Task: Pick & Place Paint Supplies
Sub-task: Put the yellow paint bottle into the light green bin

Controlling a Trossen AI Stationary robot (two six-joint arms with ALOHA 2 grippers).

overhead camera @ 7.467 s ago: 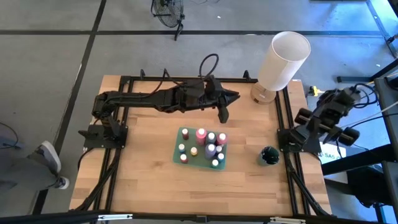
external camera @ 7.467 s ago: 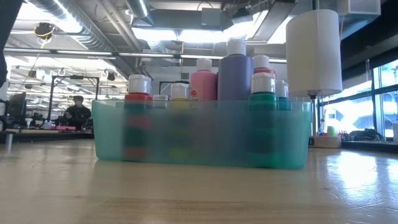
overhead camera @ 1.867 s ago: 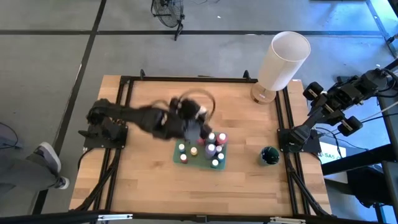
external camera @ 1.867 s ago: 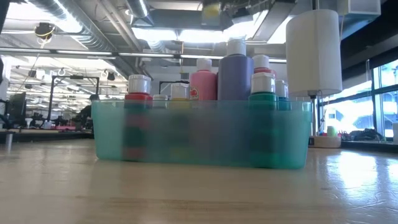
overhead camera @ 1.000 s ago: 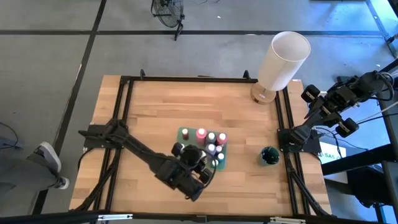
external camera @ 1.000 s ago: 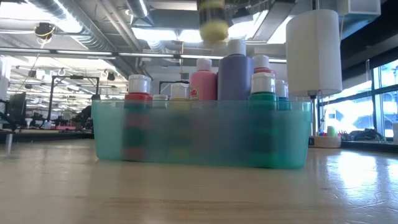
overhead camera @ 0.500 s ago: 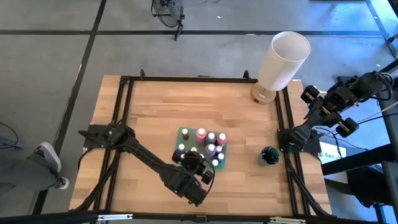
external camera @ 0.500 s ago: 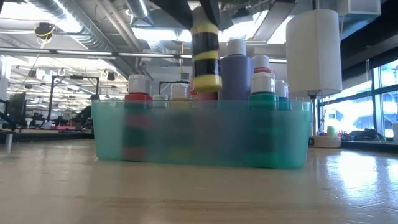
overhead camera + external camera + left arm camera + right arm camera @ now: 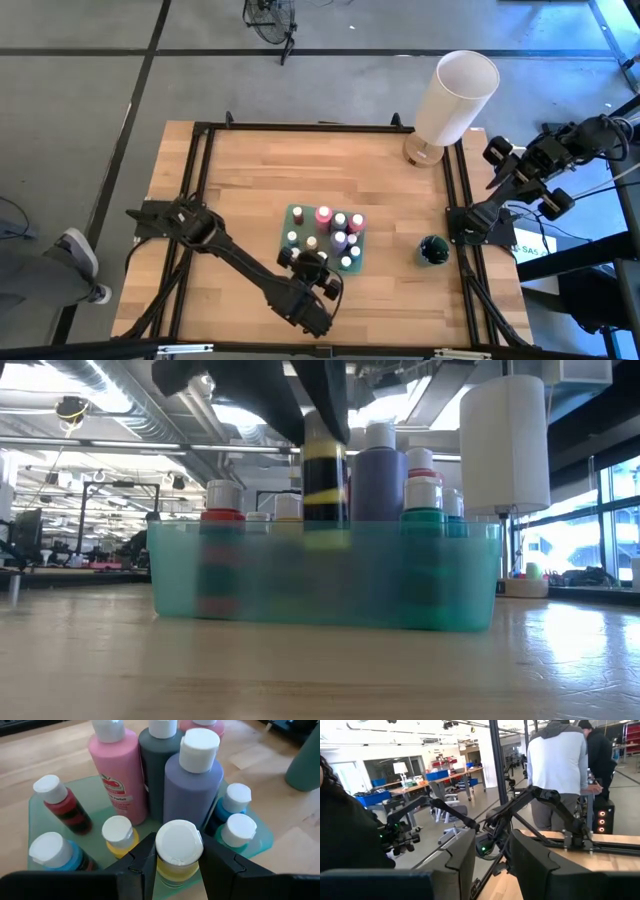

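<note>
Wooden table (image 9: 250, 180) in an open workshop, teal tray (image 9: 297, 252) of paint bottles at centre frame.
The left gripper (image 9: 176, 870) clamps a yellow bottle (image 9: 176, 851) over the tray's lower edge; the wrist and low views show that grip. The right gripper (image 9: 492, 855), empty and parted, hangs off the table's right edge, facing people (image 9: 555, 775).

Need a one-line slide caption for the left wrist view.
Left end effector grips a yellow paint bottle above the teal tray crowded with other paint bottles.

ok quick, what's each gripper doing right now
Left gripper: shut on the yellow bottle, over the tray.
Right gripper: raised off the table's right side, holding nothing; partly open.
</note>
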